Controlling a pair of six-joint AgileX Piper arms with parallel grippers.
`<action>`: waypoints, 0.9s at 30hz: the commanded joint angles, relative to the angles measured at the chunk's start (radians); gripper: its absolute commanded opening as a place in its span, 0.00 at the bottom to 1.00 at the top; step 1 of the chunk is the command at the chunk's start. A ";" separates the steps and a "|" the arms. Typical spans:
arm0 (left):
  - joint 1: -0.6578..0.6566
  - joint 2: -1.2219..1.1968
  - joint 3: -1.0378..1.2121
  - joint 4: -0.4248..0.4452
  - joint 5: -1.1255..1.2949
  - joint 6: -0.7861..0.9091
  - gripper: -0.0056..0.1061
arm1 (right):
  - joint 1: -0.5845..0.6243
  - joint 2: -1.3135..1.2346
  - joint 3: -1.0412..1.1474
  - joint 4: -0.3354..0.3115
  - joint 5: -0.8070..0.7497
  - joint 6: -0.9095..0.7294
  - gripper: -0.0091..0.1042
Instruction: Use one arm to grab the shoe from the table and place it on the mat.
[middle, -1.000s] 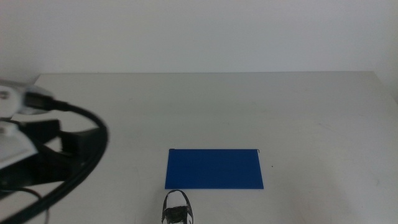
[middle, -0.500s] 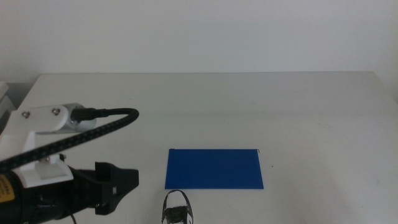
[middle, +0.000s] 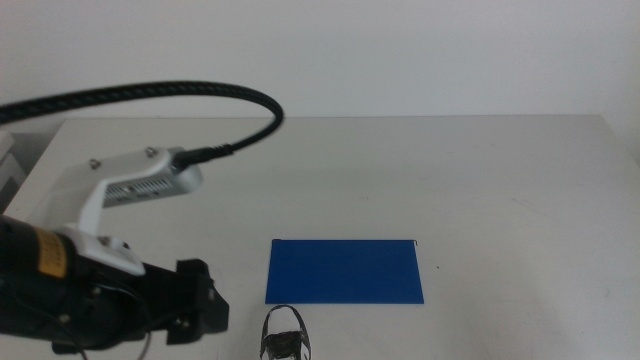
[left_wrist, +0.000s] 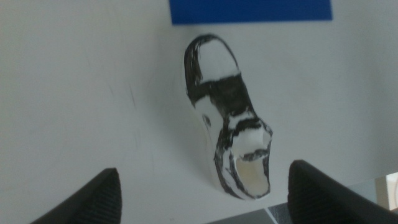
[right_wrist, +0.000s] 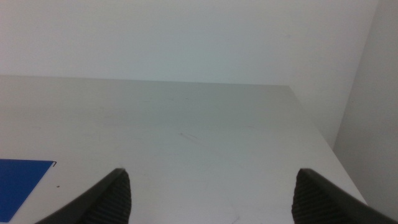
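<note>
The left claw, jaws spread wide and empty, hangs above the white-and-black sneaker, which lies on the bench just short of the blue mat's near edge, apart from it. The toe points toward the mat and the heel opening sits between the two jaw tips in the left wrist view. In the middle view the left arm comes in from the left side, its claw just beside the shoe, only the top of which shows at the bottom edge. The step in hand appears to be the approach for the grab, with nothing gripped yet. The next move likely calls for lowering the jaws to either side of the shoe's body and closing on it, then a short carry forward onto the mat. The right claw waits released over bare bench, a corner of the mat in its view. Count: one shoe, one mat, two claws
</note>
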 joint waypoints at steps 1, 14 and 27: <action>-0.066 0.005 -0.044 0.046 -0.005 -0.120 0.85 | -0.004 -0.021 -0.010 -0.008 -0.079 -0.013 0.67; -0.497 0.225 -0.195 0.475 0.182 -0.756 0.85 | -0.004 -0.021 -0.010 -0.008 -0.079 -0.013 0.67; -0.498 0.398 -0.260 0.409 0.081 -0.701 0.85 | -0.004 -0.021 -0.010 -0.008 -0.079 -0.013 0.67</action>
